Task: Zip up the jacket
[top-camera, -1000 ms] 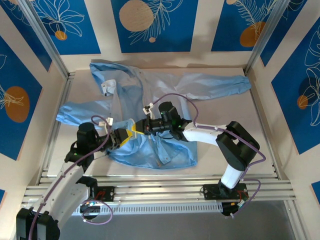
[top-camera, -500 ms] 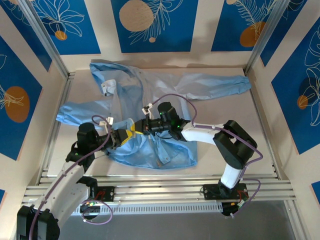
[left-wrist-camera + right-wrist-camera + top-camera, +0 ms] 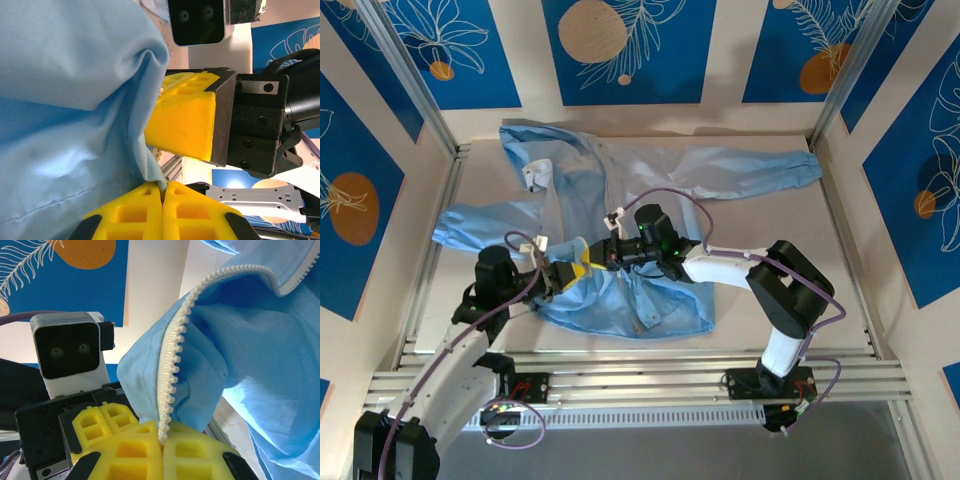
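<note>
Jacket [image 3: 650, 190] spread across table [image 3: 770, 290], hood far-left, sleeves out left and right. Left gripper [image 3: 568, 272] and right gripper [image 3: 592, 260] tip to tip over near-left hem. Zipper strip [image 3: 172, 355] rises from right gripper's fingertips.

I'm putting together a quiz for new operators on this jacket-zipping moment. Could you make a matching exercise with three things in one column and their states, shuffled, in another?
Things:
1. left gripper
2. right gripper
3. long sleeve

States:
a. lying spread out on the table
b. shut on the end of the white zipper strip
c. shut on a plain blue edge of the jacket

Pairs: 1-c, 2-b, 3-a
</note>
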Robot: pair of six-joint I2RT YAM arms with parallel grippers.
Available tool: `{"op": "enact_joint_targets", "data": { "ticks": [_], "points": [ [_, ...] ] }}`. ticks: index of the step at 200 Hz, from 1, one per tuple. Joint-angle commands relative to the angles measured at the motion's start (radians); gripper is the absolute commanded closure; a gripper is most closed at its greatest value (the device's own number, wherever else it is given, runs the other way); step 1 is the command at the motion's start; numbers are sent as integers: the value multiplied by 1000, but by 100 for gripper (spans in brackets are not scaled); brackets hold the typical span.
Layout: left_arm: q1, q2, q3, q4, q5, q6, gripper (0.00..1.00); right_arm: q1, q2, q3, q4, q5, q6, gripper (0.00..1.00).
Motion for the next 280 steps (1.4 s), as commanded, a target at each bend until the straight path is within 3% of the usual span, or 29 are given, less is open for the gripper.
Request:
{"op": "enact_joint_targets", "data": {
  "ticks": [1,32,49,70,94,116,151,198,207,226,238,248,280],
  "points": [
    [-6,1,-16,-2,24,27,100,11,-32,42,-83,1,-60,89],
    [-5,-8,-11,-76,13,79,100,-14,-108,71,-310,14,-201,65],
    [-4,-24,-11,-147,-10,123,100,-35,-166,106,-573,89,-327,62],
    [-2,-32,-14,-214,-43,173,100,-38,-192,172,-951,290,-473,60],
    [-1,-18,-16,-241,-67,205,100,-20,-182,176,-1186,430,-571,57],
    [0,9,-12,-245,-68,222,100,7,-180,111,-1249,512,-601,55],
    [-1,32,-2,-261,-66,246,100,19,-132,33,-1180,477,-585,50],
    [-1,17,9,-303,-77,257,100,58,35,141,-1199,510,-590,50],
    [0,11,8,-305,-80,254,100,65,71,169,-1210,512,-600,53],
    [0,-2,6,-314,-87,251,100,77,111,224,-1245,521,-627,85],
    [0,-6,6,-317,-91,251,100,85,97,248,-1261,554,-639,96],
    [0,-7,5,-315,-94,250,100,85,68,261,-1265,582,-648,100],
    [0,19,2,-272,-94,240,100,50,-48,313,-1268,608,-681,100]
  ]
}}
